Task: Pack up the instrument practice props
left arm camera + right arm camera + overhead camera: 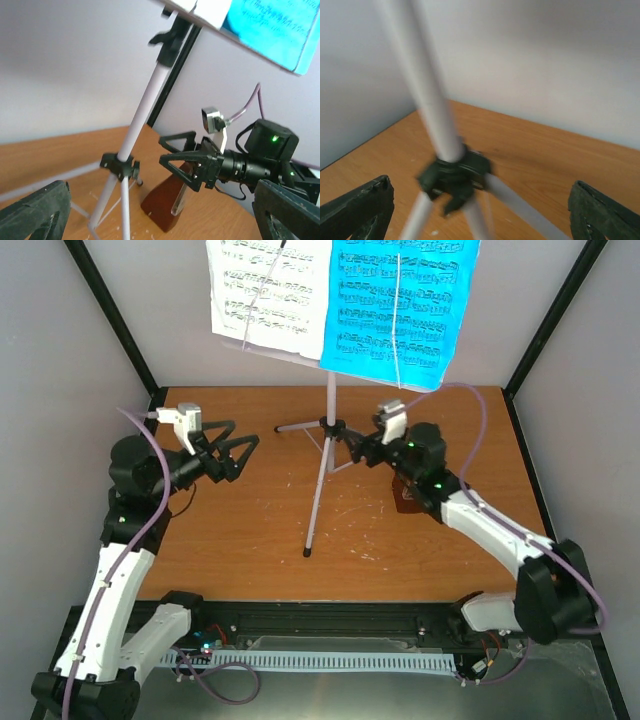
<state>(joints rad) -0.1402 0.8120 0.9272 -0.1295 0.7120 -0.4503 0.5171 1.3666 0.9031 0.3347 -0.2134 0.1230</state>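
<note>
The left end effector (238, 445) and right end effector (350, 447) are spread apart; the music stand (320, 480) could be toppled by a sideways push.

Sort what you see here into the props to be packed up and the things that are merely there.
To pack:
music stand
white sheet music
teal booklet
brown metronome

Not for packing:
wooden table
purple cables
black frame posts

White arms (125, 585), black joints (135, 465), purple cables (158, 510)
</note>
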